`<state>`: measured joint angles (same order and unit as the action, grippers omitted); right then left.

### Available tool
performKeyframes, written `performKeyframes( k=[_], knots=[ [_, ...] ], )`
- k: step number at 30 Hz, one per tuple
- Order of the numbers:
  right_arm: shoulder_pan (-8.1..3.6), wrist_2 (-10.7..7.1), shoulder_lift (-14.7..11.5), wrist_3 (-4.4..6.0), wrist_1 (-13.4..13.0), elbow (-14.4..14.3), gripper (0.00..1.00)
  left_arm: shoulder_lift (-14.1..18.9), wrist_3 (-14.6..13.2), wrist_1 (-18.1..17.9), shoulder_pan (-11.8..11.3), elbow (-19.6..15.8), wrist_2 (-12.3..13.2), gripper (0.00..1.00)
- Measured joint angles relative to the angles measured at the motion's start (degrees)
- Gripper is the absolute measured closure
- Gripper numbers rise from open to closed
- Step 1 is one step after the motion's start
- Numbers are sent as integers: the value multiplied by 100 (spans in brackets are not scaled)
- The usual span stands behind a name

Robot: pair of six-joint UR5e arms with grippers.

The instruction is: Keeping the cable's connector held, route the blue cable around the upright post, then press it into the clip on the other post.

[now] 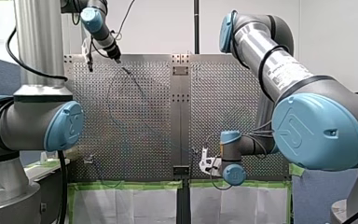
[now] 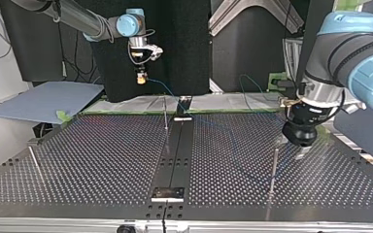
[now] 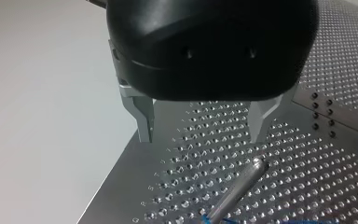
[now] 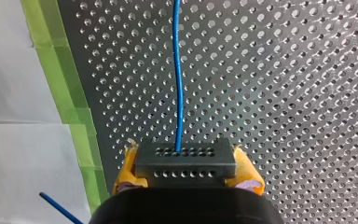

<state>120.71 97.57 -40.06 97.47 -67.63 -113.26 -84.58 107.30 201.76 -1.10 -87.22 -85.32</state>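
Observation:
My right gripper (image 4: 186, 161) is shut with its yellow pads on a black connector (image 4: 185, 164). The blue cable (image 4: 178, 84) leaves the connector and runs ahead over the perforated table. In the top view this gripper (image 2: 141, 77) hangs above the far edge, with the cable (image 2: 162, 87) trailing toward the middle. My left gripper (image 3: 201, 139) is open, its metal fingers (image 3: 144, 123) bare, just above a slim metal post (image 3: 240, 184) with blue cable at its base. That post (image 2: 274, 167) stands at the top view's right, under the left gripper (image 2: 292, 144).
A second thin post (image 2: 165, 114) rises near the table's centre strip, and a third (image 2: 35, 162) at the top view's left. Green tape (image 4: 72, 116) marks the table edge beside my right gripper. A blue-grey sheet (image 2: 43, 99) lies beyond the table's far left corner.

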Motion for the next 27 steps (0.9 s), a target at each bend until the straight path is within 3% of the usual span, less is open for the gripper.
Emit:
performKeyframes(
  k=[6, 15, 27],
  knots=[
    [0, -28, 1, 9, -5, 0, 100, 2, -287, 45, 19, 30, -154, 1],
    [0, -35, 0, 10, -8, 1, 100, -2, -693, 49, 49, 32, -189, 1],
    [4, -35, 0, 11, -4, 2, 100, -8, -662, 54, 120, 32, -185, 1]
  ],
)
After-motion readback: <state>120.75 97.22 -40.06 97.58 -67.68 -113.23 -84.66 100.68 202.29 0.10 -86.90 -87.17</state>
